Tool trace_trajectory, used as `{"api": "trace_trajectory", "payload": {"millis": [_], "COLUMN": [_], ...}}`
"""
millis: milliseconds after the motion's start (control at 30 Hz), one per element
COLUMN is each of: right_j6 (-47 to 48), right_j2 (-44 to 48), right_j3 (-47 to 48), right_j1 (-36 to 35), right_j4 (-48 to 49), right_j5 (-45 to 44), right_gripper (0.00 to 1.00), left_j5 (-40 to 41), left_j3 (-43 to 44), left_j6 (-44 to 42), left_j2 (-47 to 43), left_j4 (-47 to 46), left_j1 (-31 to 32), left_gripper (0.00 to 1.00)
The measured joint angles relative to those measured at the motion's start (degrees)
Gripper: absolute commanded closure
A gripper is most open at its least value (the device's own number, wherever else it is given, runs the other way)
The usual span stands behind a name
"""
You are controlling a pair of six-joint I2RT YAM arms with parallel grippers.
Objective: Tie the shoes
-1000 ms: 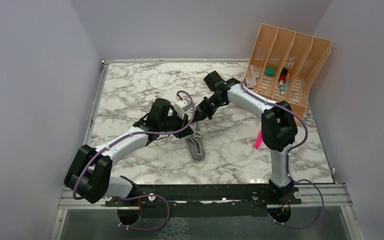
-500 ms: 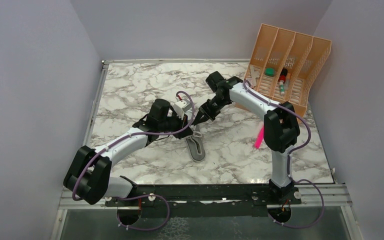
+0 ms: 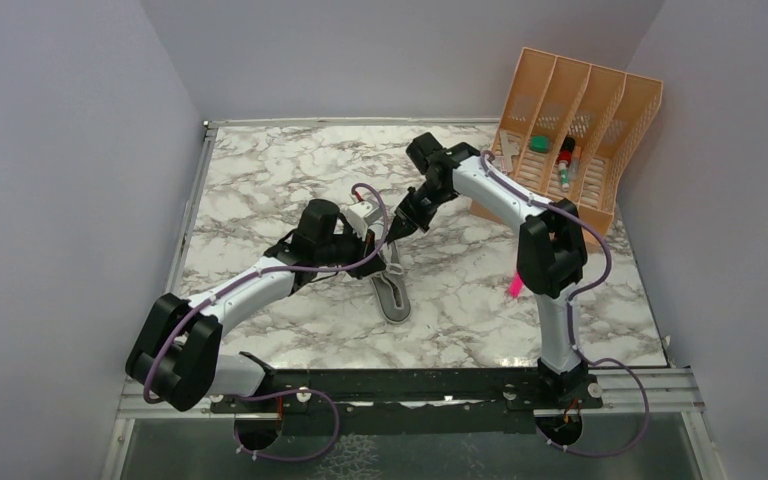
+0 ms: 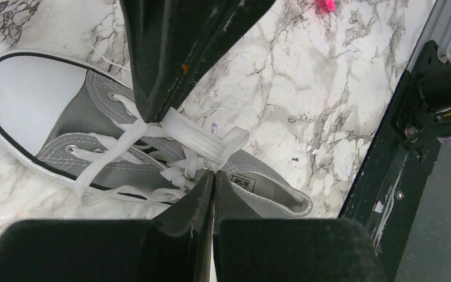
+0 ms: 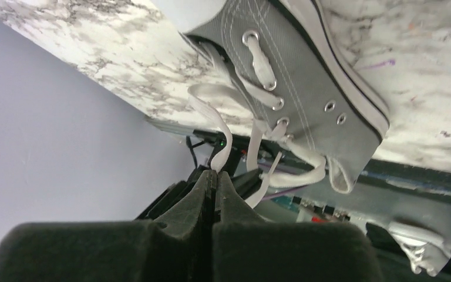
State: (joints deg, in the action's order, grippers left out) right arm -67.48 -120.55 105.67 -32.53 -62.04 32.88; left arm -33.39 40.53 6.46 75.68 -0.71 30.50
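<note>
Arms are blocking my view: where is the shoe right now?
In the top view the shoe lies near mid-table, just toward the arm bases from where the left pincer and right pincer meet, each shut on a white lace.

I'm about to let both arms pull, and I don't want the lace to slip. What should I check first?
1. Hold of left gripper on the white lace: ok, shut on it.
2. Hold of right gripper on a lace strand: ok, shut on it.
3. The sneaker sole-down on the table: ok.
4. Gripper tips apart from each other: ok, lace runs between them.
5. Lacing snug over the tongue: not ok, strands lie loose.
6. Bow formed: not ok, none visible.
</note>
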Motion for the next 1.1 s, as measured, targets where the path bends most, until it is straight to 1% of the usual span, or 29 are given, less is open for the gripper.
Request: {"api": "trace_trajectory", "payload": {"millis": [233,400,600,800,933,1100], "right_j6": [6.1,8.4,11.5,15.2,18.8,21.7], "right_j2": [-0.3,0.0,0.1,1.9,2.1,3.5], "right_j3": [-3.3,-7.7,-8.4,-12.4,-11.2,-11.3], "right_j1": [0.0,0.0,-0.2,-0.4,-0.4,-0.4], "right_j4": [4.6,7.5,9.9,14.8,16.2,19.1], "right_j5": [-1.5,-2.1,-2.0,-2.8,-5.2,-5.3], "right_gripper": [0.99,0.99,0.99,0.99,0.99,0.99], "left_j5": [0.0,0.0,0.0,0.0,0.0,0.0], "left_j3": [-0.1,-0.1,-0.1,-0.1,-0.1,-0.1], "left_j6": [0.2,0.4,0.6,0.8,1.0,1.0], "left_j2": [-0.2,-0.2,-0.6,-1.0,-1.7,-2.0], "left_j4": [-0.1,-0.2,-0.3,-0.2,0.0,0.2], "left_j1": [0.0,0.0,0.0,0.0,0.0,0.0], "left_gripper": [0.97,0.97,0.97,0.97,0.97,0.98]}}
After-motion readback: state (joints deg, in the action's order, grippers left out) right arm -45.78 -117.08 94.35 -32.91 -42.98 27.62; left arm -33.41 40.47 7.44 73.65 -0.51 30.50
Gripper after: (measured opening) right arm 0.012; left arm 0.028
